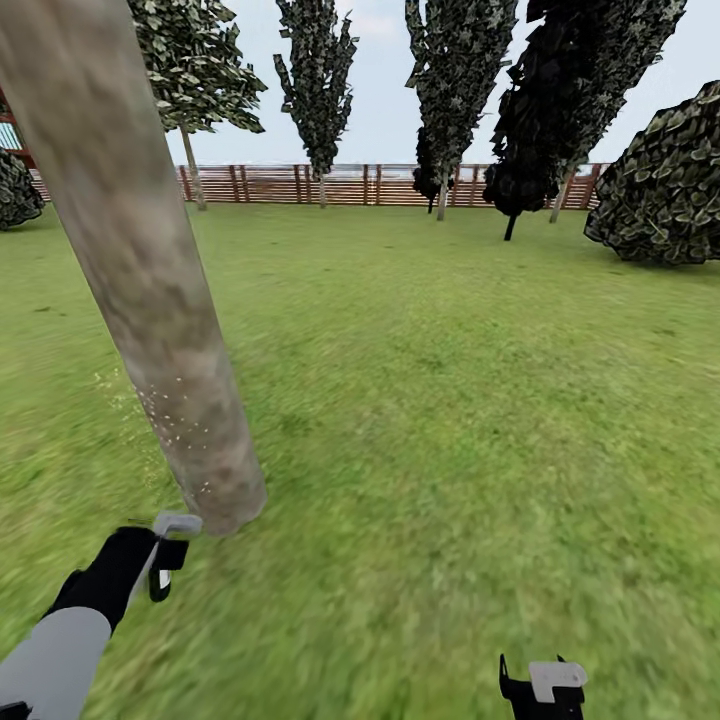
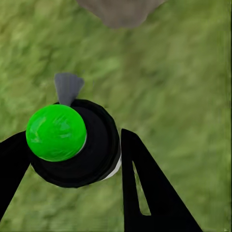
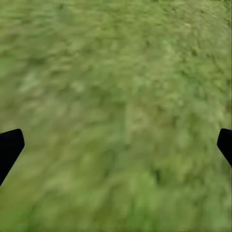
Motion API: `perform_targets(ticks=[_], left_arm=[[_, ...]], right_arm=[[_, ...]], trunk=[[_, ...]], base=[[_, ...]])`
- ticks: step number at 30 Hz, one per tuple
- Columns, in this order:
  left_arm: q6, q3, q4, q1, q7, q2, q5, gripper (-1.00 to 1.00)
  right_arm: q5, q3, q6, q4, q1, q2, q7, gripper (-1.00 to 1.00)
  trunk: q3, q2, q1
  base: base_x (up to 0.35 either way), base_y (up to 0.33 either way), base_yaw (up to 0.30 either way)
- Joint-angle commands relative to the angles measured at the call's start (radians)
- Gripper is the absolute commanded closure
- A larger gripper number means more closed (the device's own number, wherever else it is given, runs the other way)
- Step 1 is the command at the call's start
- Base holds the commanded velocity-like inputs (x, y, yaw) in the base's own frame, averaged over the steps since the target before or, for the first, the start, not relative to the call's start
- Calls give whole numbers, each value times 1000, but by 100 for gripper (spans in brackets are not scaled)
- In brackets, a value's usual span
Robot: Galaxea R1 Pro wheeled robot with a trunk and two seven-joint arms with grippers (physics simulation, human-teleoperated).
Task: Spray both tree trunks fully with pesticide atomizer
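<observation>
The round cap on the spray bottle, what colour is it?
Bright green cap, on a black bottle top; clearest in the left wrist view.

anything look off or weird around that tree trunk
Pale specks dot the lower tree trunk and the air beside it, just above the atomizer that the left hand holds near the trunk's base. They look like spray droplets rather than damage. Nothing else stands out on the lawn.

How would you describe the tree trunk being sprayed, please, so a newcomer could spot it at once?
On the lawn in front of the wooden fence, look nearest the camera, just beyond the left pincer. The tree trunk is a thick, bare, mottled grey-brown column, speckled with pale droplets low down, far wider than the thin-stemmed trees along the fence.
</observation>
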Motion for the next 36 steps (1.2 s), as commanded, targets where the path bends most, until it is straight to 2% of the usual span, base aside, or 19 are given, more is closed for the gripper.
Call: perform_targets(ticks=[1,2,6,10,15,25,29,36], left_arm=[[-45,33,37,1,5,-1,32,100],[-83,53,64,1,11,-3,55,100],[-144,71,121,3,53,-5,76,100],[-149,68,126,4,65,-27,76,100],[-150,68,128,5,66,-33,76,100],[-150,65,125,5,66,-31,71,100],[-150,63,116,18,72,-21,70,100],[-150,61,109,25,72,-25,73,100]], right_arm=[[0,0,0,-1,0,0,0,-100],[0,0,0,-1,0,1,0,-100],[0,0,0,-1,0,1,0,-100],[0,0,0,0,0,1,0,-100],[0,0,0,0,-1,1,0,-100],[0,0,0,1,0,-1,0,-100],[0,0,0,1,0,-1,0,-100],[0,0,0,1,0,0,0,-100]], trunk=[[0,0,0],[0,0,0],[0,0,0],[0,0,0],[0,0,0],[0,0,0],[0,0,0],[0,0,0]], base=[[1,0,20],[0,0,99],[0,0,224],[80,-105,275],[165,-222,227],[184,-227,8],[179,-227,0],[84,-259,0]])
